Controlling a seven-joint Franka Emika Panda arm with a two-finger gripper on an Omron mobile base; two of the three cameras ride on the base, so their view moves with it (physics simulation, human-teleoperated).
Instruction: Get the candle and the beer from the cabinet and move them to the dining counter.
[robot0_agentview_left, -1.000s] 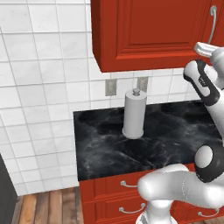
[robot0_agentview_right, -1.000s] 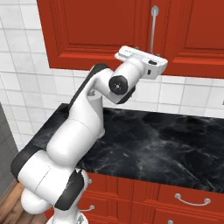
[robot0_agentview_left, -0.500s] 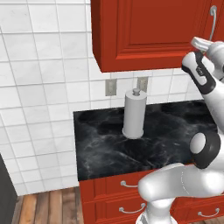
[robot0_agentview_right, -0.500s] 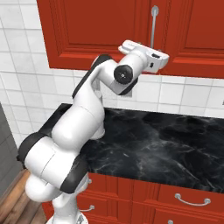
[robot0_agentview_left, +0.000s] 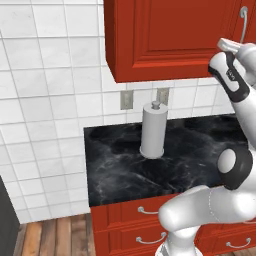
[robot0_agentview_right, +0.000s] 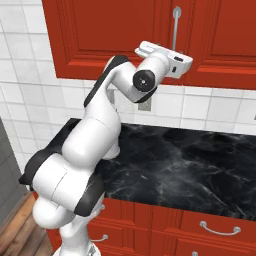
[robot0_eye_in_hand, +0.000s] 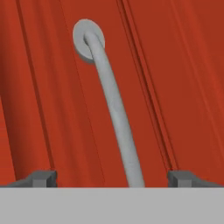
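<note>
The white arm is reaching up to the red-brown cabinet (robot0_agentview_right: 125, 35), whose doors are closed. The gripper (robot0_eye_in_hand: 113, 178) is facing the door panel with its dark fingertips (robot0_eye_in_hand: 41, 178) spread wide, and the curved silver handle (robot0_eye_in_hand: 114, 109) is running down between them, touching neither. In the right base view the hand is sitting just below that handle (robot0_agentview_right: 176, 27). A paper towel roll (robot0_agentview_left: 153, 130) is standing upright on the black marble bench (robot0_agentview_left: 120, 165) below.

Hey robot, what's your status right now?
Gripper open, straddling curved silver bar handle. Red-brown wooden wall cabinet closed. Nothing in the way.
</note>
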